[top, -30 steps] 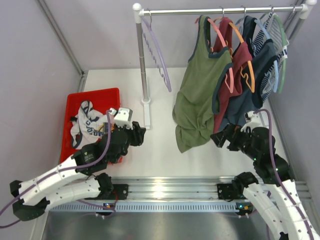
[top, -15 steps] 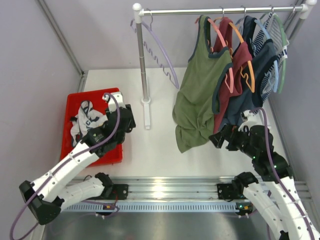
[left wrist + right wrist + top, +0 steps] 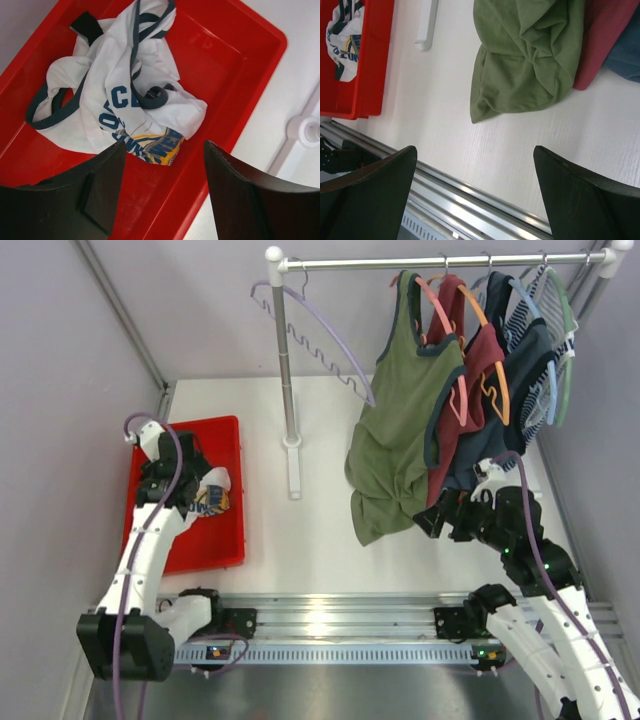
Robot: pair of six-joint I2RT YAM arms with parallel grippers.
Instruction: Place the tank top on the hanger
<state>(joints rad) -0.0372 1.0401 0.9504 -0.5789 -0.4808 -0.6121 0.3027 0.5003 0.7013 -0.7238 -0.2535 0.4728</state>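
So the left hand (image 3: 162,150) has swung from mid-table over the red plastic bin (image 3: 240,45) at the table's left edge, jaws widening and empty above the crumpled white navy-trimmed tank top (image 3: 125,95), so a grab looks next, and the thin lavender plastic hanger (image 3: 322,345) is bare.

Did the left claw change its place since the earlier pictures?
Yes. The left claw has swung left, away from the white foot of the rack's post, and now hangs over the red bin above the tank top.
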